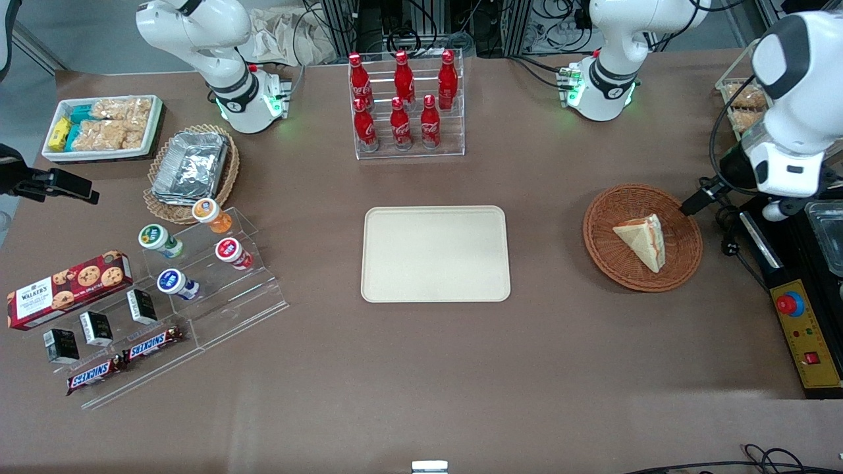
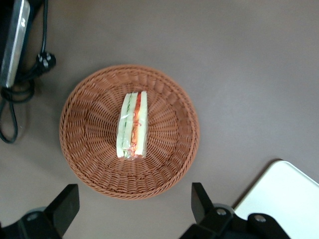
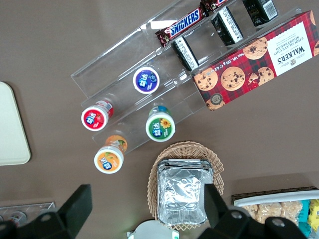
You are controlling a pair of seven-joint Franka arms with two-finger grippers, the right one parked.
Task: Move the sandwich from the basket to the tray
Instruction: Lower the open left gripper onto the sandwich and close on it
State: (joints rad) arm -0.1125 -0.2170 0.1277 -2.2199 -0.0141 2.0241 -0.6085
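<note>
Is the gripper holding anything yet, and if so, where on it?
Nothing is held. The gripper hangs above the basket with its jaws open and nothing between them; the sandwich lies untouched in the basket.

Glossy white arm (image 1: 793,99) with rounded shells, black joint bands, black cables trailing from its wrist, a green-lit base (image 1: 602,89), and a gripper (image 2: 134,211) with wide-apart black fingers (image 2: 199,201).

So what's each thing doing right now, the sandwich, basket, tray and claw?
sandwich: lying in the basket, not gripped.
basket: holds only the sandwich.
tray: bare, beside the basket.
gripper: open, above the table at the basket's rim.
</note>
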